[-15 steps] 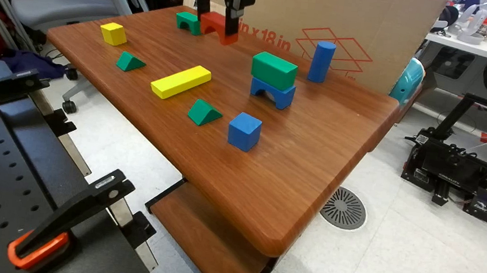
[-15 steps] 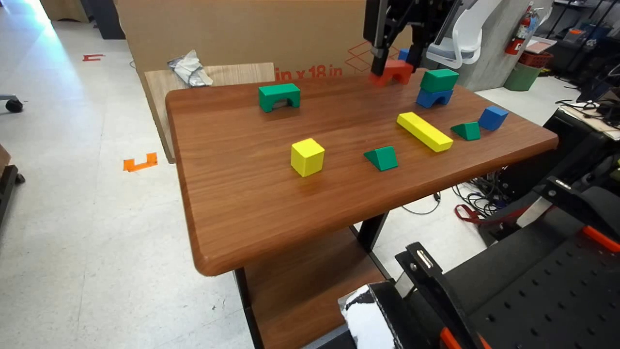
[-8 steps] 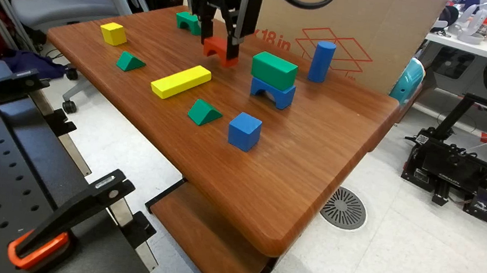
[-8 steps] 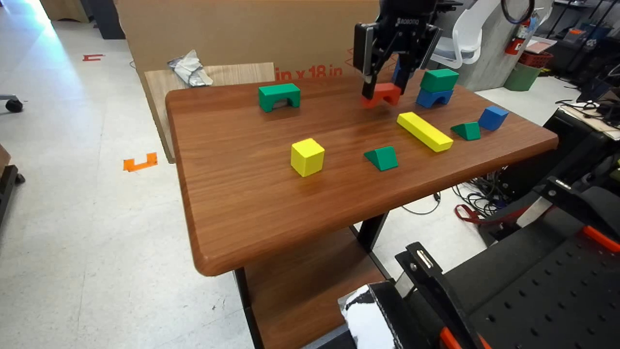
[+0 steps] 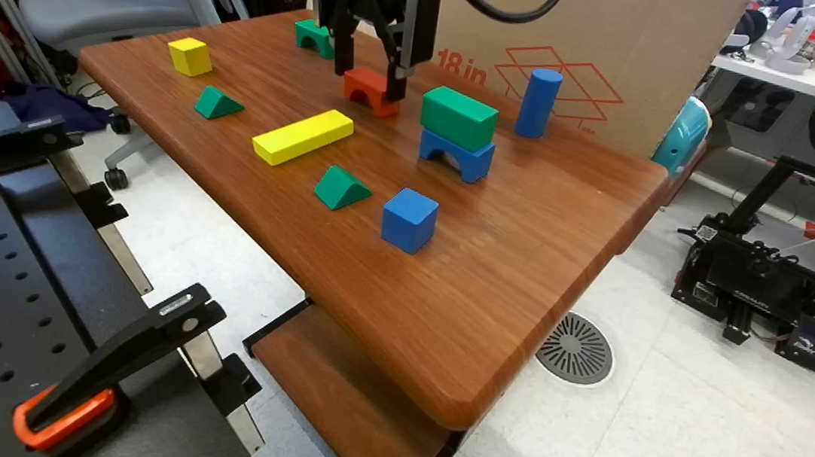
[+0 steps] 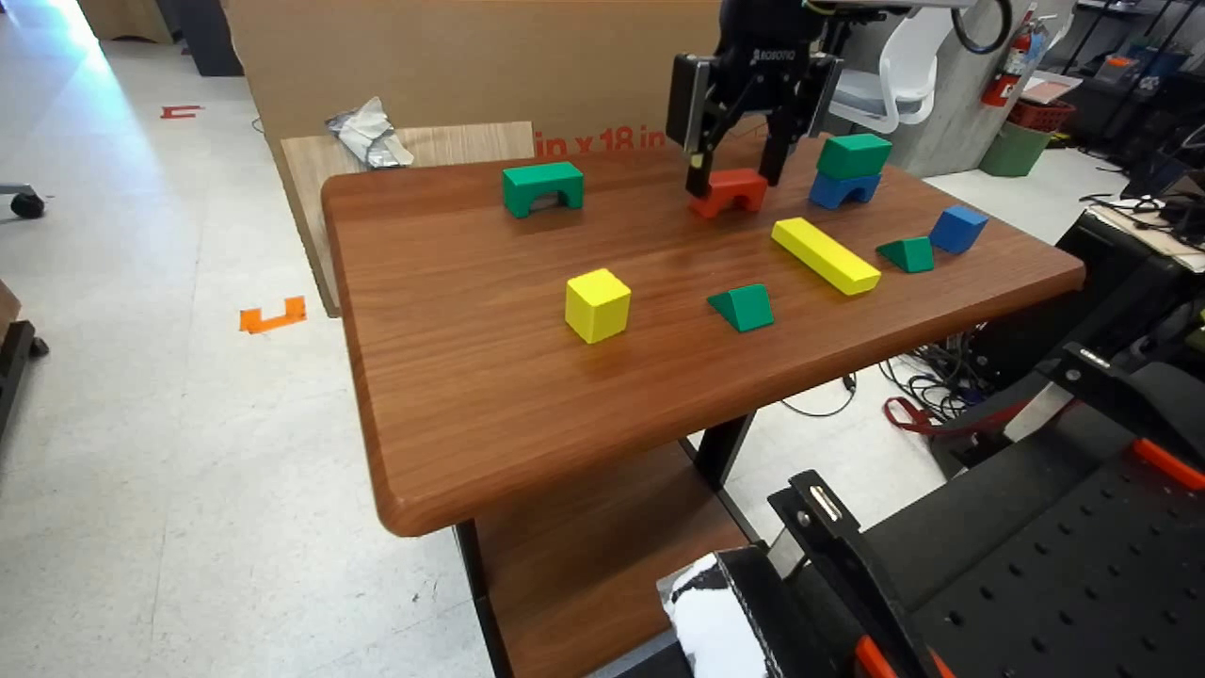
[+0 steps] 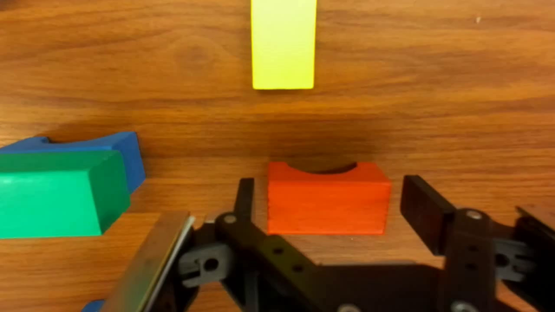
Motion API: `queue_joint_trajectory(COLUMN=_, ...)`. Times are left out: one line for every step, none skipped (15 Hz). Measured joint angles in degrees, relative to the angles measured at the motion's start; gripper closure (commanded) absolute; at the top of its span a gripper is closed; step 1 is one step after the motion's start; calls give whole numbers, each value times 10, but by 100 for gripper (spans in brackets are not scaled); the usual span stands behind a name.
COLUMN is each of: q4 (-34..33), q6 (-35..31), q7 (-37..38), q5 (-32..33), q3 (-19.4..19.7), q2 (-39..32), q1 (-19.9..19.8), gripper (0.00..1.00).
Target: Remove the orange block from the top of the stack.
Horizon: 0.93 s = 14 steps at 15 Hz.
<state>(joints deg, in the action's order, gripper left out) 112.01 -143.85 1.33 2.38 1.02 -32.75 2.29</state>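
The orange block point(image 5: 364, 82), an orange-red arch-shaped brick, rests on the table beside the stack. It also shows in an exterior view point(image 6: 736, 181) and the wrist view point(image 7: 329, 208). My gripper point(image 7: 329, 186) is open around it, with a gap between the block and each finger in the wrist view. In both exterior views the fingertips flank the block's upper part. The stack is a green block point(image 5: 457, 116) over a blue arch block point(image 5: 471, 161). In the wrist view the green block point(image 7: 47, 203) lies to the left of the gripper. Nothing sits on it.
A yellow bar point(image 5: 302, 138) lies near the orange block. A blue cylinder point(image 5: 539, 104) stands behind the stack. A blue cube point(image 5: 408, 221), green wedges, a yellow block point(image 6: 598, 306) and a green arch point(image 6: 543, 184) are on the table. A cardboard box point(image 6: 471, 66) stands behind.
The gripper has carried the orange block away from the cardboard box and down onto the table. Its fingers have opened and let go of the block. The stack has not moved.
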Motion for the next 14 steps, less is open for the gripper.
queue_joint_trajectory(q4=2, q6=0, q7=-3, q5=0, q3=-2, q2=2, q1=-1, gripper=0)
queue_joint_trajectory(q4=7, q6=1, q7=-12, q5=-2, q3=-5, q2=8, q1=-3, gripper=0)
queue_joint_trajectory(q4=15, q6=4, q7=-25, q5=-4, q3=-9, q2=17, q1=-7, gripper=0)
queue_joint_trajectory(q4=25, q6=9, q7=-38, q5=-8, q3=-14, q2=31, q1=-12, gripper=0)
queue_joint_trajectory(q4=37, q6=17, q7=-50, q5=-15, q3=-19, q2=48, q1=-17, gripper=0)
queue_joint_trajectory(q4=49, q6=31, q7=-65, q5=-24, q3=-24, q2=70, q1=-24, gripper=0)
queue_joint_trajectory(q4=62, q6=47, q7=-73, q5=-32, q3=-26, q2=93, q1=-29, gripper=0)
queue_joint_trajectory(q4=74, q6=67, q7=-76, q5=-42, q3=-26, q2=118, q1=-34, gripper=0)
queue_joint_trajectory(q4=84, q6=87, q7=-76, q5=-50, q3=-25, q2=144, q1=-39, gripper=0)
queue_joint_trajectory(q4=93, q6=106, q7=-71, q5=-55, q3=-22, q2=170, q1=-43, gripper=0)
queue_joint_trajectory(q4=101, q6=123, q7=-58, q5=-57, q3=-17, q2=194, q1=-46, gripper=0)
queue_joint_trajectory(q4=109, q6=134, q7=-49, q5=-57, q3=-12, q2=215, q1=-47, gripper=0)
queue_joint_trajectory(q4=116, q6=139, q7=-46, q5=-57, q3=-9, q2=229, q1=-49, gripper=0)
queue_joint_trajectory(q4=121, q6=140, q7=-43, q5=-58, q3=-8, q2=237, q1=-49, gripper=0)
